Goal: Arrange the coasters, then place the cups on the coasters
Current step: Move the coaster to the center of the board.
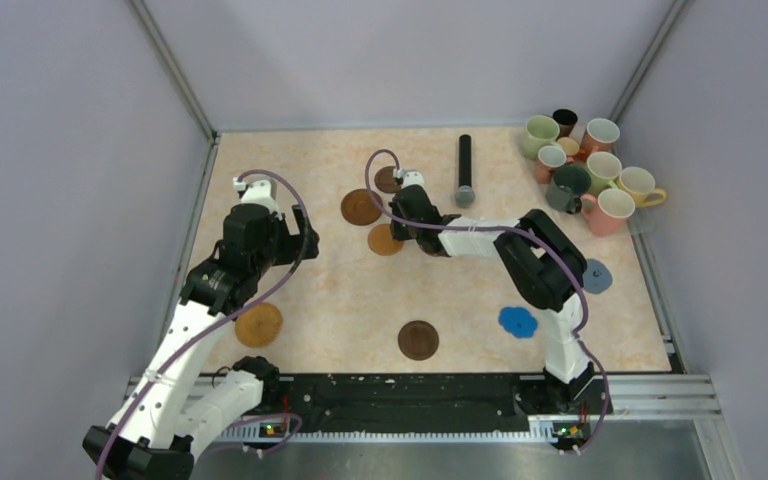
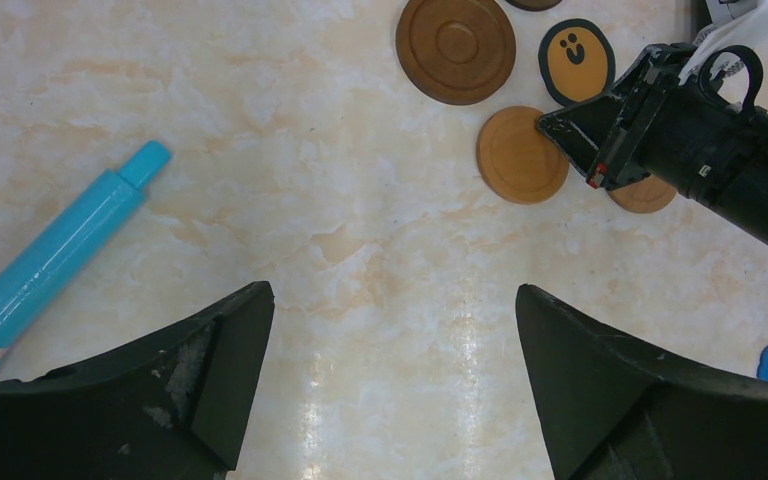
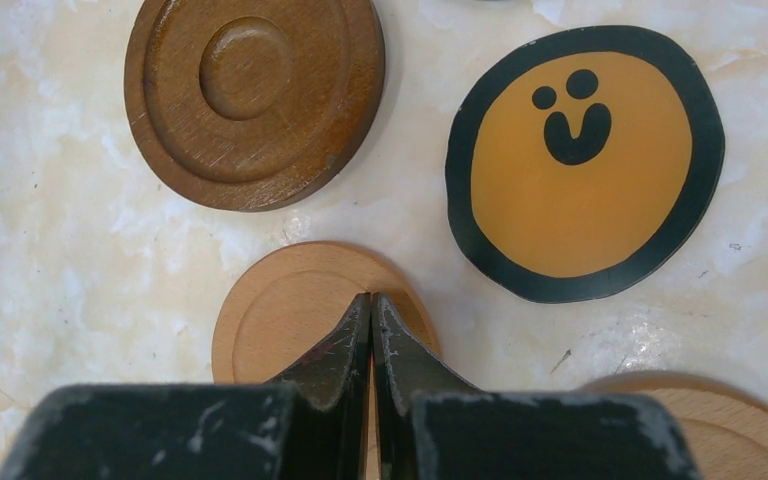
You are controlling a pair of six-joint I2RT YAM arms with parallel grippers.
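Round coasters lie mid-table: a dark brown wooden one (image 3: 255, 95), a black-and-orange face one (image 3: 585, 160) and a tan disc (image 3: 290, 320). My right gripper (image 3: 371, 297) is shut with nothing between its fingers, its tips over the tan disc's right half. From above, the right gripper (image 1: 400, 228) sits beside the tan disc (image 1: 383, 241). More coasters lie nearer: orange (image 1: 258, 324), brown (image 1: 418, 340), blue flower-shaped (image 1: 518, 321), grey-blue (image 1: 596, 275). The cups (image 1: 585, 172) cluster at the back right. My left gripper (image 2: 392, 290) hangs open over bare table, left of the discs.
A long black cylinder with a grey tip (image 1: 465, 168) lies at the back centre. A turquoise tube (image 2: 55, 255) lies on the table left of my left gripper. A second tan disc (image 3: 730, 420) sits partly under the right gripper. Grey walls close three sides.
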